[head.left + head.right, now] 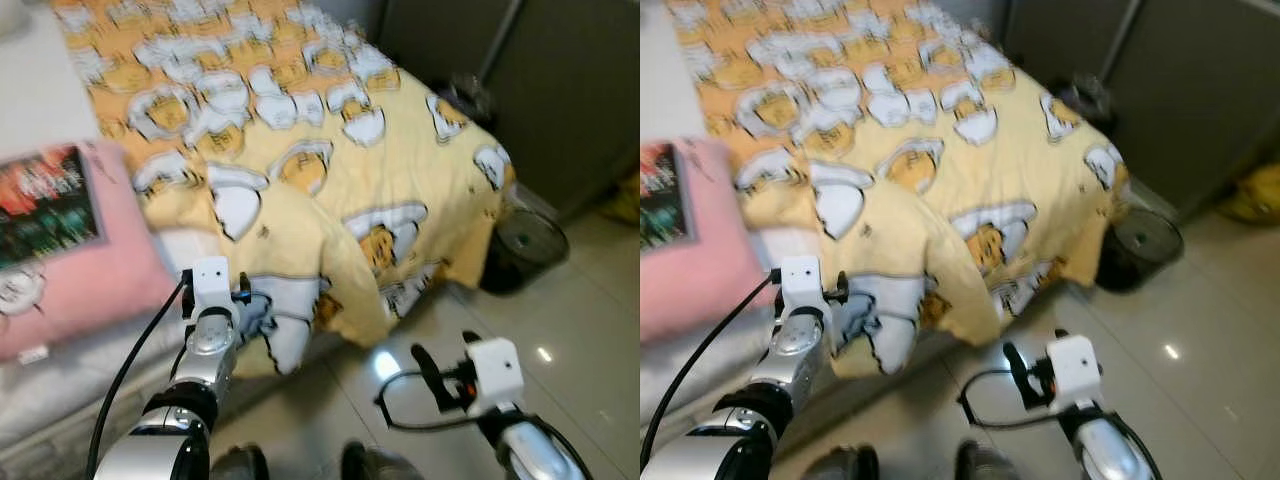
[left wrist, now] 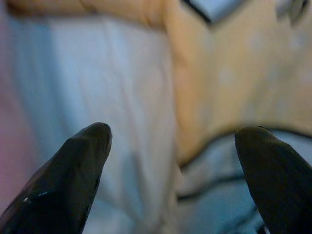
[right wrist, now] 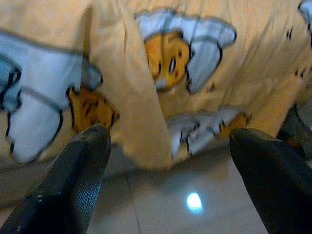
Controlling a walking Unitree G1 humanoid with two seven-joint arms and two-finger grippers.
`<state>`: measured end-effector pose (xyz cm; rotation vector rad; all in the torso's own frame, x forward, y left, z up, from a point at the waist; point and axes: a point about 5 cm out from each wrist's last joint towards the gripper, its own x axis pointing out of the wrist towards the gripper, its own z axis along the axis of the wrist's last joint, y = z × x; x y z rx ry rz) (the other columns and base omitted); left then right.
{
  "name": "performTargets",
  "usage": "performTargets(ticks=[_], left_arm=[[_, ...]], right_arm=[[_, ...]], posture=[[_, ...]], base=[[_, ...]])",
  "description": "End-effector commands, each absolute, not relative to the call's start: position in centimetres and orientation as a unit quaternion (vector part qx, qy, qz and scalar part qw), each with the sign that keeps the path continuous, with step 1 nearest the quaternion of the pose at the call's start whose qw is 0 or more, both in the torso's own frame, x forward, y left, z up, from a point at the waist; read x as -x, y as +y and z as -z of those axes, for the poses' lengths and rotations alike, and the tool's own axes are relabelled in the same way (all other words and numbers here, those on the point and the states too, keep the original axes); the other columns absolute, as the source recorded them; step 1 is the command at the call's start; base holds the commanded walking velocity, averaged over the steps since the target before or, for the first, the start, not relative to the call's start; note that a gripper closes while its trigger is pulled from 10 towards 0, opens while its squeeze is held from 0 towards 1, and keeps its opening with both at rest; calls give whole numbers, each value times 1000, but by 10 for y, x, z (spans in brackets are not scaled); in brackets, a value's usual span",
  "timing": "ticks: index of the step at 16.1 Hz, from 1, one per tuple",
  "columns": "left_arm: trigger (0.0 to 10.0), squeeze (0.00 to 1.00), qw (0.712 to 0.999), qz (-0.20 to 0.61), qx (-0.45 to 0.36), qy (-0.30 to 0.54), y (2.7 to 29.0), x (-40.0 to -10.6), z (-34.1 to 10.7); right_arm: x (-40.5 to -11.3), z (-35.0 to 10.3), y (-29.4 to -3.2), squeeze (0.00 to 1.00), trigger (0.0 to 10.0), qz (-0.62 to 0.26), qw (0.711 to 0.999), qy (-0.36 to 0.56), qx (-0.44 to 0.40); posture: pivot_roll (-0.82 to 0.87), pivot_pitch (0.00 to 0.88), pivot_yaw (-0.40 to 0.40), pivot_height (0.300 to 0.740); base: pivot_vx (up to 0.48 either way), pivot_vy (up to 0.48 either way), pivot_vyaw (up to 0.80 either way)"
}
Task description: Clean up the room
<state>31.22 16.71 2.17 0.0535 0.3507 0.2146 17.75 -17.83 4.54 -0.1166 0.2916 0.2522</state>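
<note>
Yellow blanket (image 1: 300, 150) with white and orange cartoon figures spread across the bed, filling the upper middle of the head views, one corner drooping over the bed's edge toward the lower centre. Pink pillow (image 1: 70, 250) at the left edge, bearing a dark printed panel, lying on the pale sheet (image 2: 112, 87) just beside the blanket's folded border. Left gripper (image 2: 173, 146) at the lower left, raised close to the hanging blanket corner, fingers spread wide with nothing between them, sheet and blanket edge blurred beyond. Right gripper (image 3: 168, 161) at the lower right, held above the glossy tiled floor (image 1: 560, 330), fingers likewise wide apart and empty, pointed at the draped blanket edge. Dark round bin (image 1: 525, 245) on the floor at the right, near the bed's far corner. Grey cabinet doors (image 1: 560, 90) in the upper right.
</note>
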Motion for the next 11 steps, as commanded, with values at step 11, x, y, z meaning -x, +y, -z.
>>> performTargets(ticks=[11], left_arm=[[10000, 0, 964, -190, -69, 174, 185, -316, -26]], right_arm=[[-139, -68, -187, 0, 10000, -131, 970, 189, 73]], posture=[[-286, 311, -124, 740]], base=[[0, 0, 0]])
